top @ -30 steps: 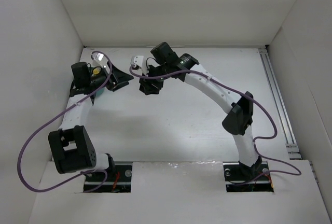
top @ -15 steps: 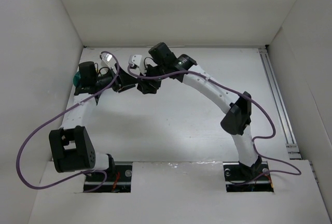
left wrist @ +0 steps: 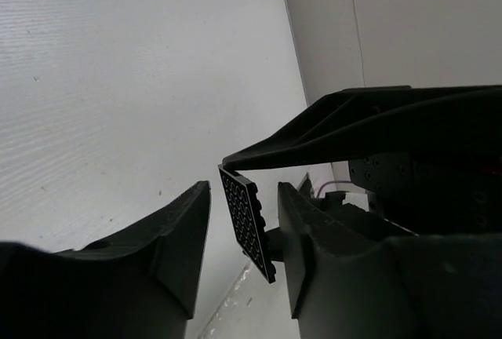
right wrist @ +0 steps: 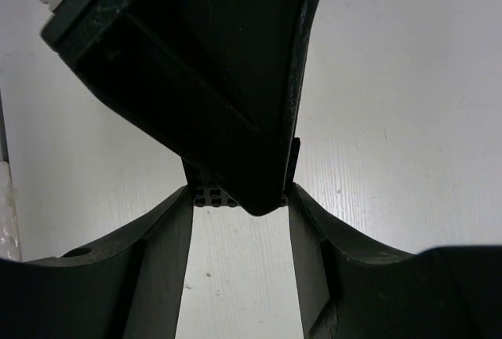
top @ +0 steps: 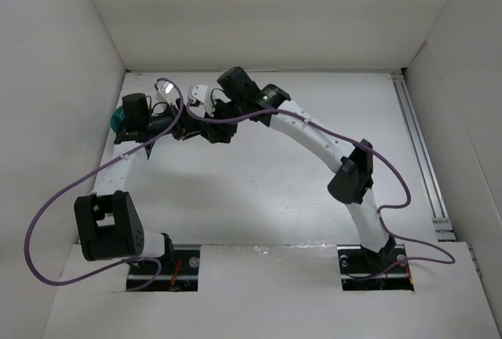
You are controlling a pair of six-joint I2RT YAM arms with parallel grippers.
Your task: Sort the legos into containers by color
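Top view: both arms are reached to the far left part of the table. The left gripper and the right gripper are brought tip to tip, just beside each other. The teal bowl is seen at the table's left edge, behind the left wrist and mostly hidden. Its compartments cannot be made out. The meeting point of the grippers is set apart from the bowl. Purple cables are looped off both arms.

Left wrist view: 1 black square plate, studded, is seen on edge and tilted between the 2 left fingers. A clear gap is seen on one side. On the other side the plate is close to the finger, but contact cannot be told. The left jaws are kept apart around the plate, not clamped. 1 finger of the right gripper is laid in from the right, with its tip touching the plate's top corner.

Right wrist view: the plate is seen edge-on, spanned between the 2 right fingers and pinched by them. Most of it is covered by 1 left finger crossed in front.
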